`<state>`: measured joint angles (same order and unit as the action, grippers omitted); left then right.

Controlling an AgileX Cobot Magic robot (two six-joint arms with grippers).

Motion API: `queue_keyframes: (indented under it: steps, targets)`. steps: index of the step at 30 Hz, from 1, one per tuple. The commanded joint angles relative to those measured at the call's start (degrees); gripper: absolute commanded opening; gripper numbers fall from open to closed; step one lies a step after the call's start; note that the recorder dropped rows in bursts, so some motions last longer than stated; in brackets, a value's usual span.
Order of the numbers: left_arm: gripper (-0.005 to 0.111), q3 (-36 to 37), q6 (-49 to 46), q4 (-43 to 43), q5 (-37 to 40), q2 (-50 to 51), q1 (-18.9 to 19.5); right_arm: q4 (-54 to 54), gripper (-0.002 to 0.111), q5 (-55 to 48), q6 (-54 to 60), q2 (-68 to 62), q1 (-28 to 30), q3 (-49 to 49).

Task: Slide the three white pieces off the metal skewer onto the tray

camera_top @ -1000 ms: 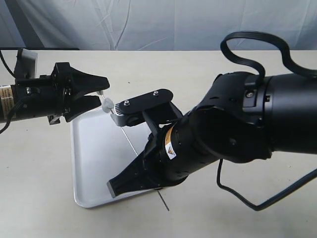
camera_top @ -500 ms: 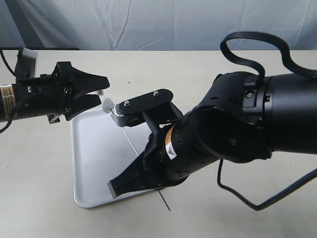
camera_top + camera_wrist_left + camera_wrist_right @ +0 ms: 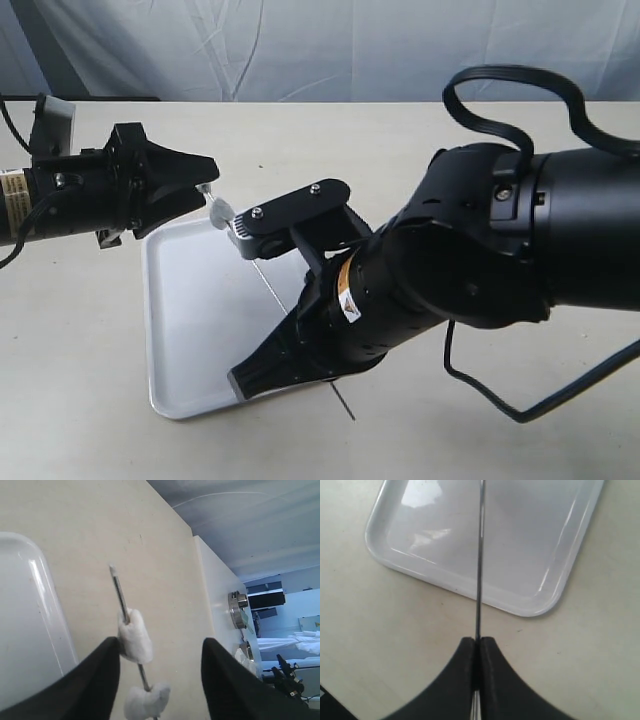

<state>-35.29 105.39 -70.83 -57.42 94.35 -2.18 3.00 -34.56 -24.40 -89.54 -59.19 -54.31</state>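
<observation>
Our left gripper (image 3: 159,650) has its jaws apart either side of the top white piece (image 3: 136,636) on the metal skewer (image 3: 119,591), one finger touching it – we'd close softly and drag it tipward. The right gripper (image 3: 479,645) is clamped on the skewer's other end, with the rod running above the tray (image 3: 540,595) – we'd hold it dead steady

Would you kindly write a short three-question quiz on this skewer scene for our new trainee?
1. True or false: the right gripper is shut on the metal skewer.
2. In the left wrist view, the white pieces sit: A) in a bowl, B) threaded on the skewer, C) inside a cup.
3. Fill in: the left gripper has its jaws ___, one on each side of a white piece.
Key: 1 true; 2 B; 3 open.
</observation>
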Motion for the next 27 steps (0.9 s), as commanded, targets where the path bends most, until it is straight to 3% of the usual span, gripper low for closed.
queue_keyframes:
  steps: [1,11,18,24,27]
  targets:
    - [0.044,-0.2,-0.4,0.5,-0.6,0.3,-0.2,1.9,-0.001,-1.3,0.0,0.6,-0.2,0.3]
    - [0.033,-0.2,-0.4,1.7,0.1,0.3,-0.2,1.9,-0.001,-1.1,0.0,-0.1,-0.2,0.3]
    - [0.031,-0.2,-0.4,1.6,1.3,0.3,-0.2,1.9,-0.001,-0.8,0.0,-0.2,-0.2,0.3]
    - [0.018,-0.2,-0.7,1.4,2.4,0.3,-0.2,1.9,-0.001,-0.8,0.0,-0.2,-0.2,0.3]
    - [0.017,-0.2,-0.8,1.4,2.4,0.3,-0.2,1.9,-0.001,-0.8,0.0,-0.2,-0.2,0.3]
